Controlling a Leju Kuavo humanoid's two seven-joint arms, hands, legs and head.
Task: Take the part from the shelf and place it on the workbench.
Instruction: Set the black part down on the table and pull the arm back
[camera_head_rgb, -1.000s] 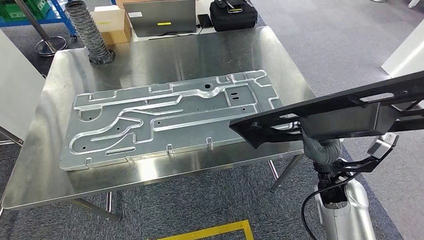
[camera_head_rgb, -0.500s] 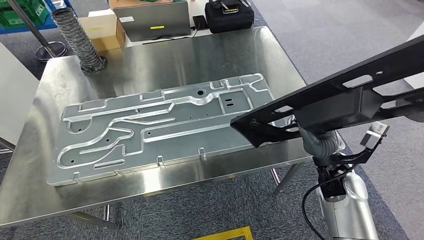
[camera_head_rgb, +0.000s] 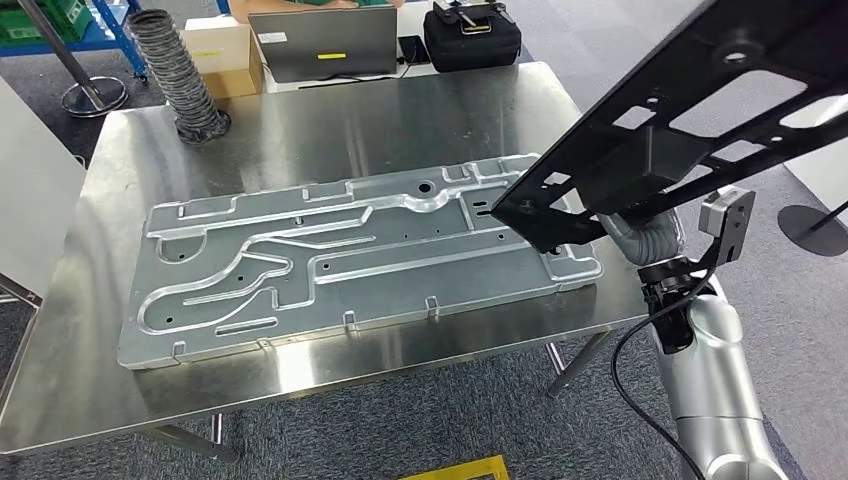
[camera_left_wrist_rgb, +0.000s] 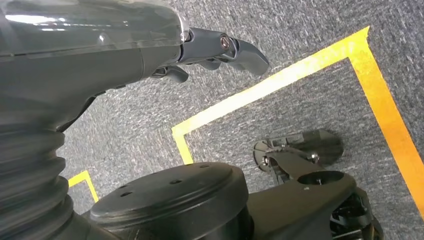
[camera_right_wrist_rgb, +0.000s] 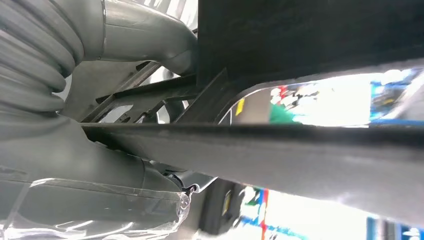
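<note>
Black part (camera_head_rgb: 690, 110) up in upper right of head frame, tilted steeply, lower end over right edge of silver plate (camera_head_rgb: 350, 250) on steel surface (camera_head_rgb: 330, 120). Held by right hand (camera_right_wrist_rgb: 150, 45), fingers wrapped on part's edge. Left hand (camera_left_wrist_rgb: 220, 47) hanging over carpet w/ yellow tape (camera_left_wrist_rgb: 280, 82), fingers loosely apart, holding nothing. Laptop (camera_head_rgb: 322, 42) & hose (camera_head_rgb: 185, 75) at far edge.

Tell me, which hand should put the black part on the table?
The right hand: it grips the black part above the workbench edge. The left hand hangs by the floor, holding nothing.
</note>
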